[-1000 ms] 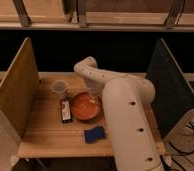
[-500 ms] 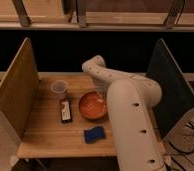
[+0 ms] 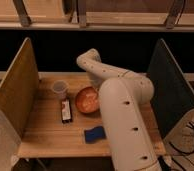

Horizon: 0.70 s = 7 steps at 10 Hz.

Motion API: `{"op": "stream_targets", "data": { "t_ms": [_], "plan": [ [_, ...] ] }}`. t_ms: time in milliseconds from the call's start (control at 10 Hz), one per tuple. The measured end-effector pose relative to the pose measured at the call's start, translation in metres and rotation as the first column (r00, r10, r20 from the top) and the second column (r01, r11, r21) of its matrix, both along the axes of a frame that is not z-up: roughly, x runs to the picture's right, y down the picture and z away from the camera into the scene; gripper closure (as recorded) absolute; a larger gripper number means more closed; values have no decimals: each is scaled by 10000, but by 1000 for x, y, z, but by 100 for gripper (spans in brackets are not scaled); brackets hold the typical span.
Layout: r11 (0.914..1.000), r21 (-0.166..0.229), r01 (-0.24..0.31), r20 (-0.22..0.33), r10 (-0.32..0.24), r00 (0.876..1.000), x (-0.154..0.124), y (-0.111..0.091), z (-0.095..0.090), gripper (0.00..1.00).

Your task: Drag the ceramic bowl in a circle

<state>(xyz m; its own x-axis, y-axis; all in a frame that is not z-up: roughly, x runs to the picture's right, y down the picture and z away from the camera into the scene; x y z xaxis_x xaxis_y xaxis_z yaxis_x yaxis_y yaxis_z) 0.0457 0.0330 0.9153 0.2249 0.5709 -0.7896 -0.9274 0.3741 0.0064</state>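
left panel [image 3: 16, 90]: tan side wall on the table's left edge, untouched.
clear plastic cup [image 3: 60, 90]: upright, back-left of the tabletop, near the bowl but apart from it. Same spot as a second ago.
dark bar [image 3: 66, 110]: small flat packet lying lengthwise just in front of the cup, left of the bowl. Hasn't shifted.
blue sponge [image 3: 95, 134]: near the front edge, in front of the bowl, partly behind my arm. Hasn't shifted.
ceramic bowl [image 3: 87, 99]: orange-red, mid-table, right rim hidden behind my arm. It has slid left and slightly back over the last second, so the drag is running.
gripper [image 3: 97, 86]: at the bowl's back-right rim, hidden by my own wrist. Can't tell from here how I'm gripping.
table [image 3: 45, 132]: bare wood left and front of the bowl.
task read: bowl covers only a short arc so far; most of the circle is probably still to do. Cup and bar sit close on the left, so that side of the loop needs to stay tight.
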Motion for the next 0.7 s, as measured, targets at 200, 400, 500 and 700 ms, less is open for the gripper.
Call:
{"op": "stream_targets", "data": {
  "t_ms": [200,400,500,700],
  "plan": [
    [10000,1,-18,4,18,10000,-1,0,0,69],
    [10000,1,-20,-1,20,10000,0,0,0,69],
    [10000,2,-21,-2,21,10000,0,0,0,69],
    [10000,0,-28,-5,28,10000,0,0,0,69]
  ]
}}
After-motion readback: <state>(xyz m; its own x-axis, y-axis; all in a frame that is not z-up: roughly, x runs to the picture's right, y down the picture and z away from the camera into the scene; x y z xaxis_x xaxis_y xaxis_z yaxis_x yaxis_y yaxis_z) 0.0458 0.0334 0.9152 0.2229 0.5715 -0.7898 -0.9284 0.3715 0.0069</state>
